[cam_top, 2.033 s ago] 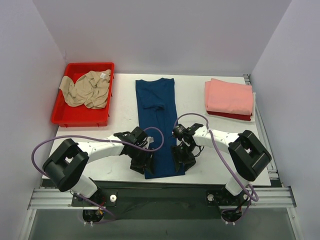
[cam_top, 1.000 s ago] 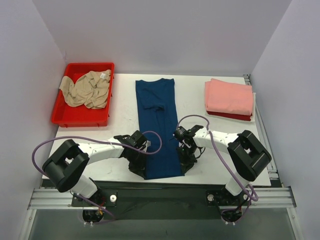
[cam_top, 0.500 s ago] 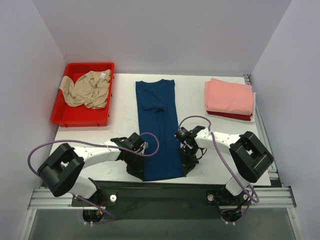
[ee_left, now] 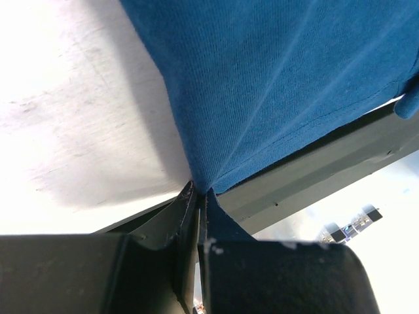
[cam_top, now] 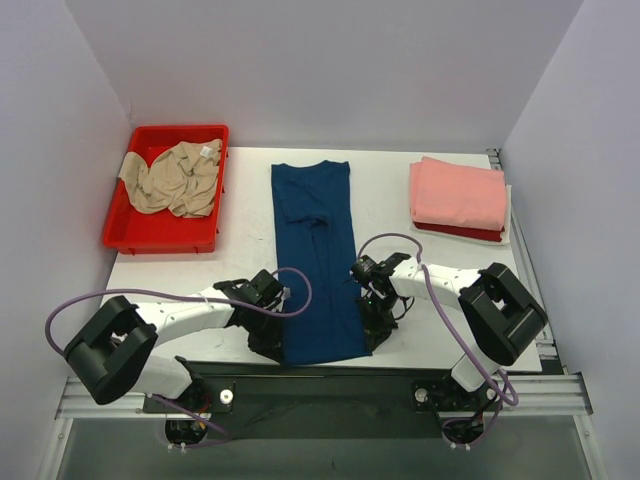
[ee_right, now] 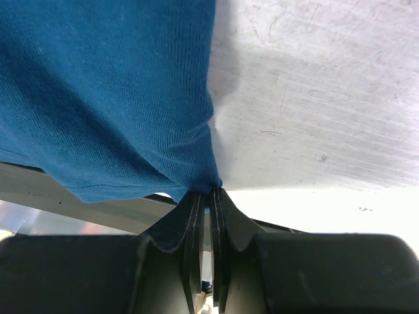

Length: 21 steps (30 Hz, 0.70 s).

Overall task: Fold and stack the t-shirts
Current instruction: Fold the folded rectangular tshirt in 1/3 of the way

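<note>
Left pincer [ee_left: 196,199]: jaws pressed together on the near-left corner of the navy tee [cam_top: 315,250]. Cloth is pinched right at the fingertips, and creases fan out from the grip. Right pincer [ee_right: 210,196]: same story, jaws clamped tight on the near-right corner of the navy tee, fabric bunched into the tips. We see both arms low, one on each side of the navy tee's near hem, wrists angled in toward it.

Navy tee itself: folded into a long narrow strip, lying flat on the bench [cam_top: 385,190], running from the far side to the near edge. Small wrinkle in its far half. From the wrist views we see the hem reaching just past the bench edge, over the dark frame rail.

Left of the navy tee, well apart: red tray [cam_top: 160,243], with the beige tee [cam_top: 175,178] crumpled inside. Right of the navy tee, well apart: salmon-pink tee [cam_top: 458,195], folded and stacked on the red tee [cam_top: 455,232], of which we see only a thin edge.
</note>
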Tool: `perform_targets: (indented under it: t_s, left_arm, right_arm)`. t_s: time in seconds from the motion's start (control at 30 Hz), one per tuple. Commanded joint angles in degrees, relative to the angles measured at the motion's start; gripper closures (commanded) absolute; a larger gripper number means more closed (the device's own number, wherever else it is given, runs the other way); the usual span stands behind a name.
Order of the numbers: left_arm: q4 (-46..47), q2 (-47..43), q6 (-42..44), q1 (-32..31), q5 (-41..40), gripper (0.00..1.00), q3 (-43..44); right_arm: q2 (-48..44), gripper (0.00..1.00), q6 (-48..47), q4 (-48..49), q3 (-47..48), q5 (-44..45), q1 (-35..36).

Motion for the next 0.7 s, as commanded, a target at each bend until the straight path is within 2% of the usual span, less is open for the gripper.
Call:
perform_targets:
  t_s: [0.0, 0.27, 0.4, 0.67]
  left_arm:
    - [-4.8, -1.7, -0.1, -0.3, -2.6, 0.95, -1.1]
    - [-3.4, -2.8, 0.3, -0.4, -1.3, 0.93, -1.3]
    - [-3.4, -4.5, 0.8, -0.3, -0.8, 0.98, -0.2]
    - [-8.1, -7.4, 0.3, -0.3, -0.6, 1.0, 2.8]
  right_arm:
    - [-0.6, 0.97, -0.2, -5.1, -1.4, 2.9, -0.5]
    - [-1.2, 0.97, -0.3, -5.2, -1.5, 2.1, -0.3]
    - [-2.5, 0.97, -0.1, -5.9, -1.1, 0.9, -0.2]
    - [-6.3, 0.99, 0.0, -10.9, 0.8, -2.4, 0.1]
